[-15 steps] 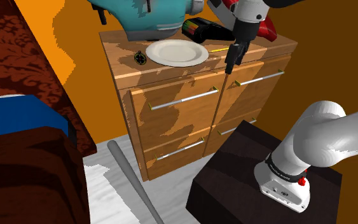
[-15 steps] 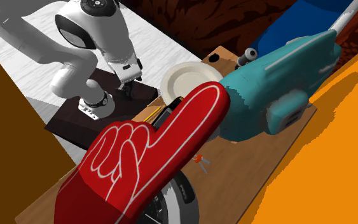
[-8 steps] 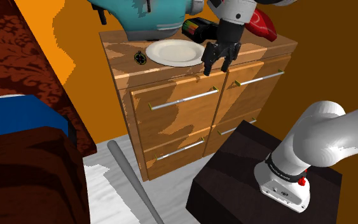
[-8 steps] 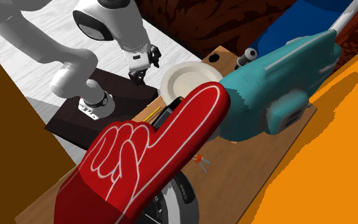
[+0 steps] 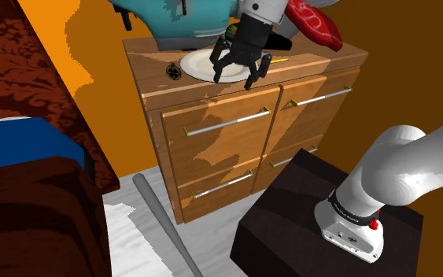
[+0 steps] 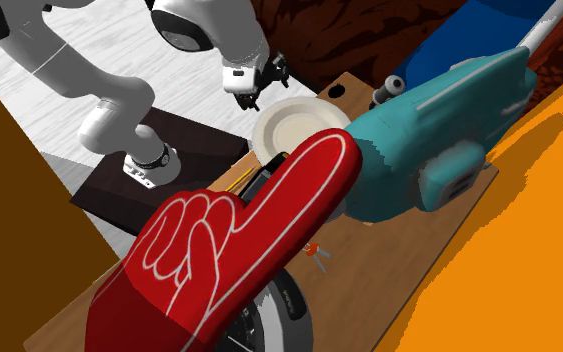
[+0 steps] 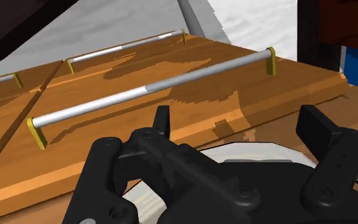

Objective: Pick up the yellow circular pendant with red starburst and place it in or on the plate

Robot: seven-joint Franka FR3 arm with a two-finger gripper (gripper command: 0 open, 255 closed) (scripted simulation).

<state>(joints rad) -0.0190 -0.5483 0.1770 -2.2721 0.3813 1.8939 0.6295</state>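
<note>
Second exterior view, foam hand (image 6: 239, 250) overlapping plate (image 6: 281, 125)

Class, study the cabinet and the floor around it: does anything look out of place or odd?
Yes. A giant red foam hand and a bulky teal power tool sprawl across the wooden cabinet top, crowding the white plate. A grey bat lies on the floor beside the cabinet.

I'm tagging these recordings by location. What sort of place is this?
Probably a bedroom or living room in a house: there is a wooden chest of drawers, dark red patterned upholstery and a white plank floor.
</note>
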